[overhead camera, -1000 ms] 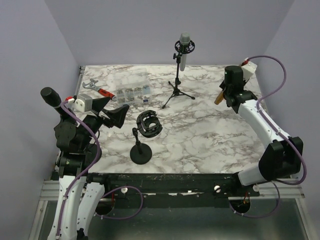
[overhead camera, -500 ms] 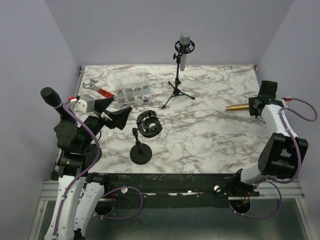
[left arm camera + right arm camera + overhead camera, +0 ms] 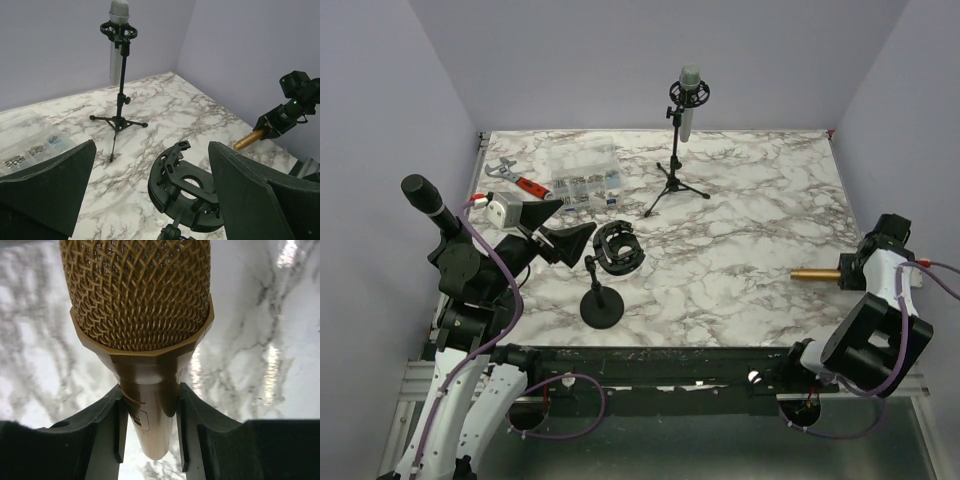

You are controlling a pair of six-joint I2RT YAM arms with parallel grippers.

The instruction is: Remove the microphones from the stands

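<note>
A gold microphone (image 3: pixel 815 274) lies level in my right gripper (image 3: pixel 848 272), low over the marble table (image 3: pixel 740 230) near its right front edge. In the right wrist view the jaws are shut on its body (image 3: pixel 150 415) below the mesh head (image 3: pixel 140 295). The empty black shock-mount stand (image 3: pixel 617 250) stands left of centre on a round base (image 3: pixel 601 308). My left gripper (image 3: pixel 565 228) is open beside it on the left. In the left wrist view the mount (image 3: pixel 192 187) sits between the spread fingers (image 3: pixel 255 200). A silver microphone (image 3: pixel 689 100) sits in a tripod stand (image 3: pixel 675 185) at the back.
A clear parts box (image 3: pixel 585 180) and a red-handled wrench (image 3: pixel 515 178) lie at the back left. Purple walls enclose the table on three sides. The right arm's elbow (image 3: pixel 875 345) hangs past the front right corner.
My right arm has swung the gold microphone from the back right to the near right edge. My left gripper has edged right toward the empty mount.
</note>
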